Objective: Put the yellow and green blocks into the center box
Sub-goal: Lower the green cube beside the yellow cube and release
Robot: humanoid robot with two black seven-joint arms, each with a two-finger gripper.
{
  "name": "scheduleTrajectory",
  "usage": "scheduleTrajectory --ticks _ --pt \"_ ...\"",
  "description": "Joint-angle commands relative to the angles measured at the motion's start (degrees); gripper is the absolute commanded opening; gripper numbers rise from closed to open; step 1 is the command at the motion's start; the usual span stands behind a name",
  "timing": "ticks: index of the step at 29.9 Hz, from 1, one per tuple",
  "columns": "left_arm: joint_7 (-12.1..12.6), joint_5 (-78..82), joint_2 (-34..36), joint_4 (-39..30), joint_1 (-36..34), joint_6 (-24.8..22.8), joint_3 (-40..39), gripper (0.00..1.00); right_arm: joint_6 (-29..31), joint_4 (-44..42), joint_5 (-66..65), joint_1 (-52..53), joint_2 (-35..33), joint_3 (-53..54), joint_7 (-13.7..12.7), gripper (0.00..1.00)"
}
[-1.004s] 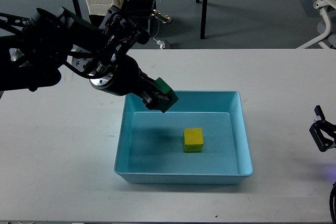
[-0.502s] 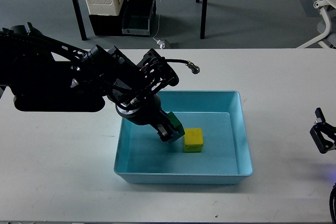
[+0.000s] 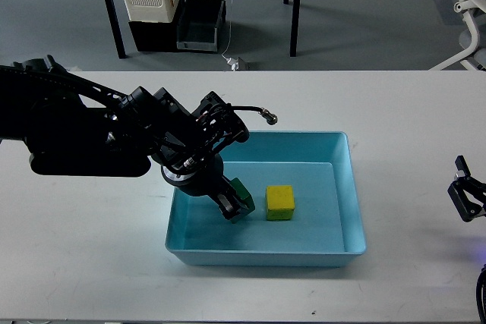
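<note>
The left gripper (image 3: 234, 207) reaches from the left of the frame into the light blue box (image 3: 345, 187) at frame center, its jaws closed on the green block (image 3: 242, 199), which sits low over the box floor. The yellow block (image 3: 279, 202) rests on the box floor just right of the green block. The right gripper (image 3: 465, 199) sits over the white counter (image 3: 410, 111) at the right edge, well apart from the box; its jaws are open.

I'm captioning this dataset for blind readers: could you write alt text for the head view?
The robot's left gripper holds a green block low inside a light blue box on a white table, just left of a yellow block resting on the box floor. The right gripper sits idle at the table's right edge.
</note>
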Motion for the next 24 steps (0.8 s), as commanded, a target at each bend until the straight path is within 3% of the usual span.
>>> scheduleTrajectory --ticks 1,8,13,16,24 --pt "-0.08 -0.06 -1.12 0.92 0.39 0.0 -0.07 0.24 0.07 0.09 0.0 0.0 0.0 -0.08 0.0 1.0" --pt "-0.87 -0.06 -2.01 1.19 0.48 0.0 0.1 0.37 -0.02 0.09 0.0 0.0 0.0 0.01 0.0 1.0" --pt "-2.88 -0.15 -2.01 1.54 0.92 0.0 -0.07 0.61 -0.02 0.09 0.0 0.0 0.0 0.01 0.0 1.0" --pt "-4.04 -0.15 -1.74 1.63 0.92 0.0 0.1 0.7 -0.02 0.09 0.0 0.0 0.0 0.01 0.0 1.0" --pt "-4.12 -0.24 -1.57 1.8 0.83 0.0 0.1 0.78 0.16 0.09 0.09 0.0 0.0 0.01 0.0 1.0"
